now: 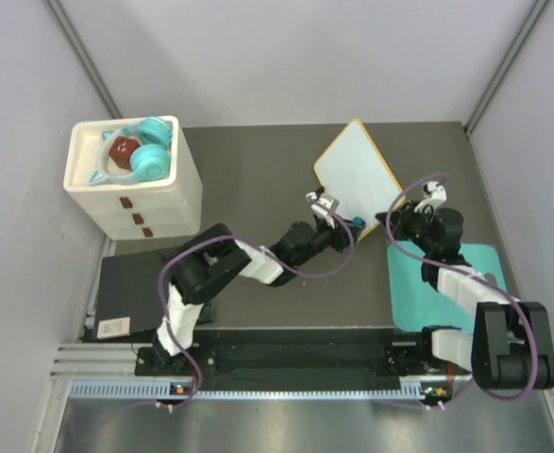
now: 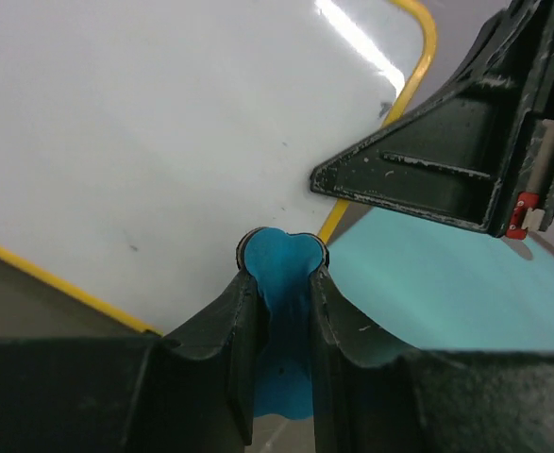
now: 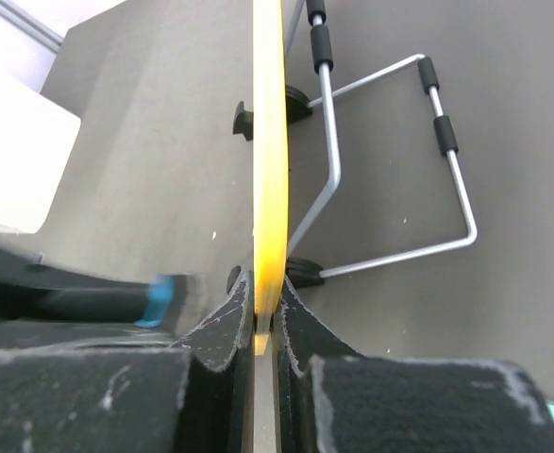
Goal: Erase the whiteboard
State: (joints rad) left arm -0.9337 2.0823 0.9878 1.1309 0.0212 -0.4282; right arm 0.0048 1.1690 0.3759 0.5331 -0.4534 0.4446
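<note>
Right pincer point(image 3: 265, 300) clamps the whiteboard point(image 3: 267, 142) by its yellow rim, left pincer point(image 2: 283, 271) pinches a blue piece point(image 2: 281, 377) at its face.

- Whiteboard point(image 1: 357, 170): far centre of the counter point(image 1: 258, 179), right of the drawer unit point(image 1: 154, 203).
- Mat point(image 1: 409, 293): near right, just before the whiteboard.
- Left pincer point(image 1: 345, 219) with eraser point(image 2: 281, 274): at the whiteboard's near edge.
- Right pincer point(image 1: 396, 222): on its near-right corner.

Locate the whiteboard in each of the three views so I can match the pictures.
Top external: the whiteboard is upper centre-right, angled, just beyond both grippers.
Left wrist: the whiteboard fills the upper left, white face with a yellow frame.
Right wrist: the whiteboard is edge-on, a vertical yellow strip at centre, pinched by the right gripper.
Shared landmark: the blue object in the left gripper, visible in all three.
</note>
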